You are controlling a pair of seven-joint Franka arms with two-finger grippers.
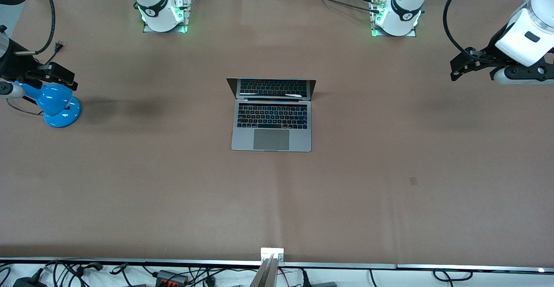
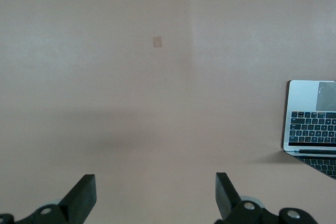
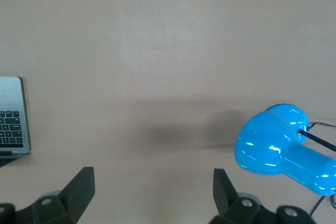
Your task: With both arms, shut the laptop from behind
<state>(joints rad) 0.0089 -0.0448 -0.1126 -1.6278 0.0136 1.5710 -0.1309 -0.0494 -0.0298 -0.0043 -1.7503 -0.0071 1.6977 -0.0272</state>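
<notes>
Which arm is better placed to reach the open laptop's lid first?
Neither clearly. The slim silver-grey laptop sits open mid-table. The left hand and right hand both hang open over opposite table ends, about equally distant. The right has a blue desk lamp beneath it, slightly favouring left.

I'm looking down on a robotics lab bench: a wide table (image 1: pixel 389 200) under brown covering, two white arm bases (image 1: pixel 162 12) bolted along one edge on metal plates with green status lights, black cables (image 1: pixel 333 0) trailing off, aluminium framing and power adapters (image 1: pixel 169 277) along the rim nearest the front camera.
</notes>
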